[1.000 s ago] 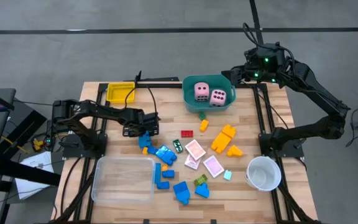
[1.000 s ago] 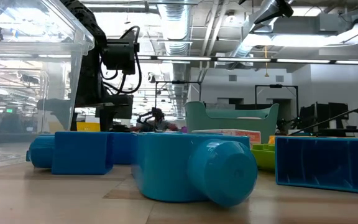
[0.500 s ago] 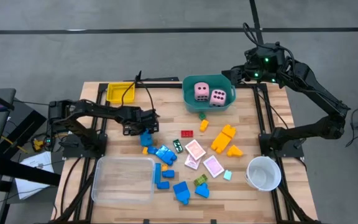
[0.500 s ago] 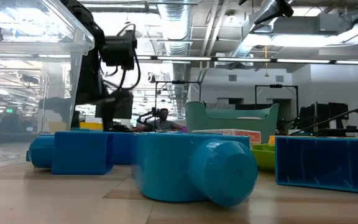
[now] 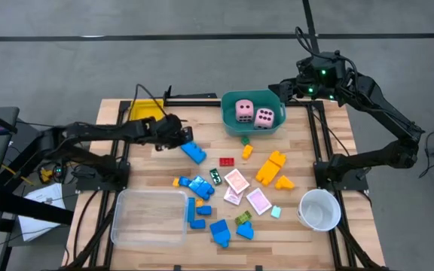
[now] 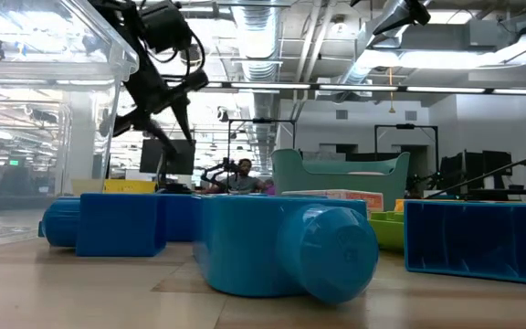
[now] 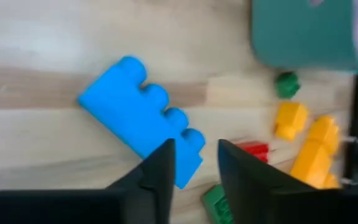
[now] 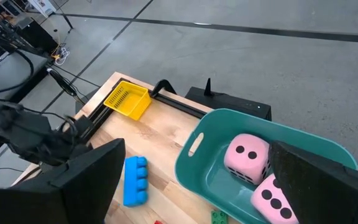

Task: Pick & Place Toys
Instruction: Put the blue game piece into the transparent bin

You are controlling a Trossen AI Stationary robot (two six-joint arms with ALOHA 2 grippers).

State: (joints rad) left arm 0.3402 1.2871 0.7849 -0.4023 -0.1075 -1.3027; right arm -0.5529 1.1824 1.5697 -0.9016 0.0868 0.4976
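Just past the left gripper's (image 7: 194, 165) fingers, which stand close together with a slim gap and nothing between them, a blue building block (image 5: 194, 153) lies flat on the counter (image 5: 307, 147), with a red block (image 5: 226, 161) and yellow-orange blocks (image 5: 271, 167) farther on. Behind it sits the teal tub (image 5: 232, 120) holding two pink dice (image 5: 255, 113), over which the right gripper (image 8: 194, 186) hangs with fingers spread wide and bare. Nearer the front lie pink-white cards (image 5: 237, 181), more blue blocks (image 5: 220, 232), a clear tray (image 5: 149, 218) and a white cup (image 5: 320, 208).

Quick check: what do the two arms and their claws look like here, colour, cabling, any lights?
Both arms are black, jointed links. The left arm trails a thin dark cable looping above it. The right arm shows small green lights near its wrist. The left claw has flat, dark matte fingers.
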